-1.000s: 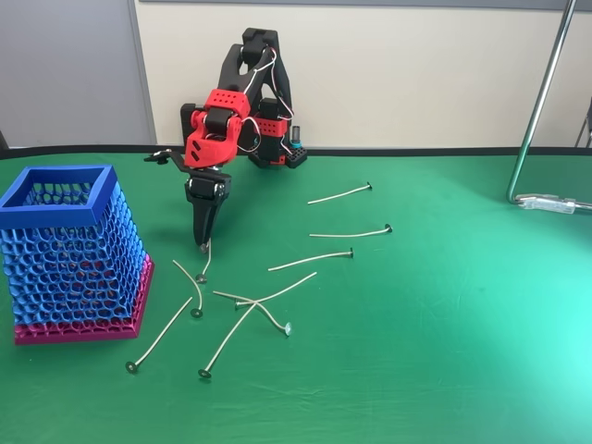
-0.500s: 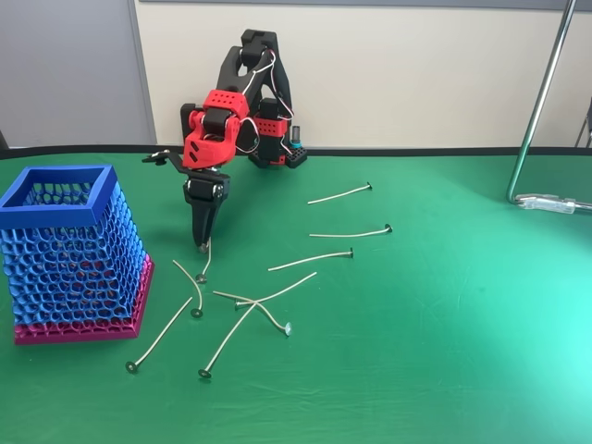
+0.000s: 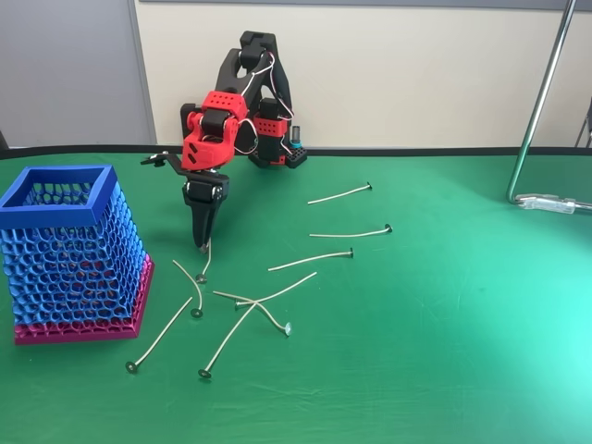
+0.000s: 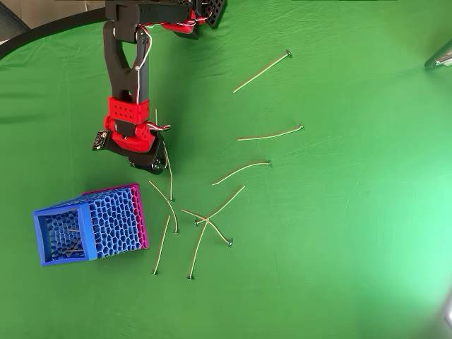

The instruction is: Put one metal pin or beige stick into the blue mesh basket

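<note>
Here, thin curved beige stick [image 3: 205, 260], tiny dark head, beneath gripper [image 3: 202, 246]

In the overhead view, several sticks lie from 2 to 5 o'clock of the claw [image 4: 159, 164]; at 7 o'clock the blue mesh basket [image 4: 88, 224] blocks passage; scattered sticks [image 4: 205, 222] clutter 5 o'clock.

Basket [image 3: 69, 250]: tall, blue mesh, pink base, stands upright at left of green table; overhead view [image 4: 88, 227] shows few sticks lying inside. Sticks: thin, beige, bit bent, tiny dark head. One stick [image 3: 204, 261] lies just right of basket, top end at gripper tip. Others lie flat nearby, some crossing [image 3: 259, 302]; three lie apart further right [image 4: 269, 134].
</note>
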`<state>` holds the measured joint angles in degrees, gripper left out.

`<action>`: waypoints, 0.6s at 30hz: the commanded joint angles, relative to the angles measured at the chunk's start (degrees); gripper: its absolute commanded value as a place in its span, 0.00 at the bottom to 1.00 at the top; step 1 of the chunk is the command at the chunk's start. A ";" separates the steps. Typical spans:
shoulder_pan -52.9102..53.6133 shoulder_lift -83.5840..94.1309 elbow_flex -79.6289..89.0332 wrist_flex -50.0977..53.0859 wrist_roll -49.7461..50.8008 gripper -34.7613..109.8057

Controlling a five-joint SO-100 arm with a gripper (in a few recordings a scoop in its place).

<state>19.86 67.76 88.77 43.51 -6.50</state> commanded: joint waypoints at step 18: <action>0.00 0.79 -1.67 0.00 -1.05 0.24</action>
<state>19.86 67.76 88.68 43.51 -7.03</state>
